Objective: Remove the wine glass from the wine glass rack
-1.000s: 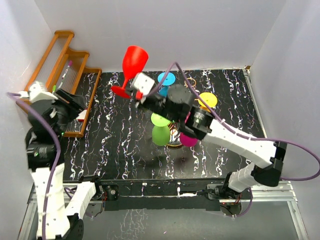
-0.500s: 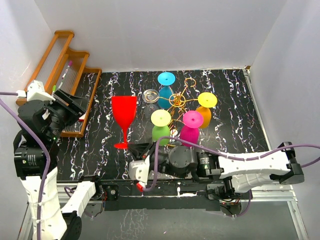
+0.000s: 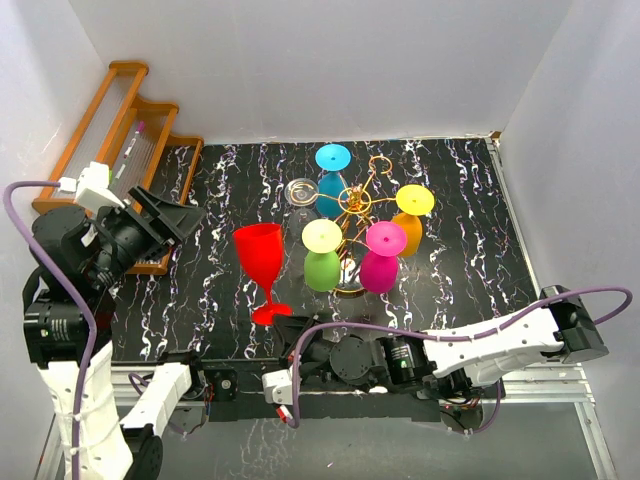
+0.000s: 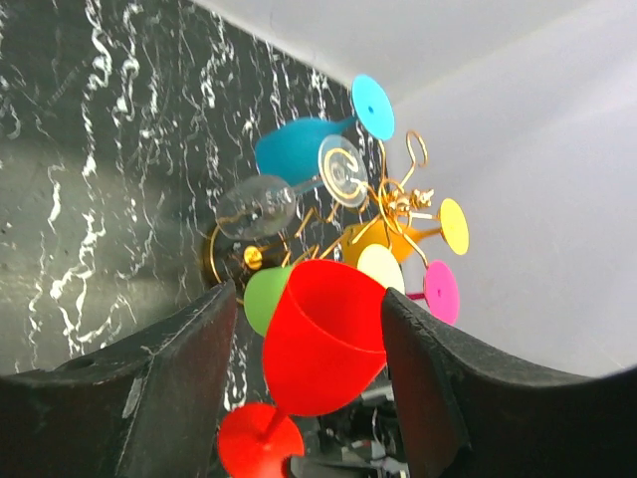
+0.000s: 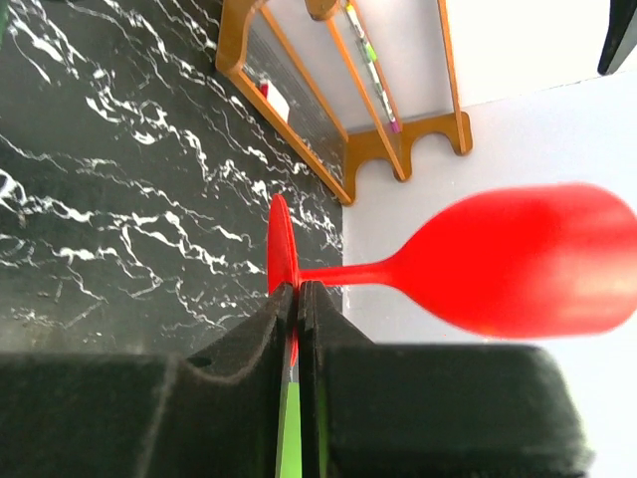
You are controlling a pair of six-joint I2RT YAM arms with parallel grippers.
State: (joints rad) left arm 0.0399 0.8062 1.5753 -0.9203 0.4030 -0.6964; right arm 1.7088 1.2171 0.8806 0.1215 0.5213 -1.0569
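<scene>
A red wine glass (image 3: 262, 258) is off the gold wire rack (image 3: 352, 200), left of it, bowl up and slightly tilted. My right gripper (image 3: 287, 328) is shut on the rim of its round base (image 3: 270, 313). The right wrist view shows the jaws (image 5: 299, 289) pinching the base edge, with the bowl (image 5: 528, 259) out to the right. My left gripper (image 3: 178, 215) is open and empty at the left, apart from the glass. In its wrist view the red glass (image 4: 323, 339) shows between the spread fingers (image 4: 169, 388), farther off. The rack (image 4: 396, 199) lies beyond.
The rack still carries cyan (image 3: 332, 158), clear (image 3: 300, 191), orange-yellow (image 3: 412, 205), magenta (image 3: 382, 255) and green (image 3: 322, 255) glasses. An orange wooden slatted shelf (image 3: 120, 150) stands at the back left by the wall. White walls close in three sides.
My right arm brought the red glass down from high near the rack to the front left of the table, then shifted it a little nearer. My left gripper turned toward the glass.
</scene>
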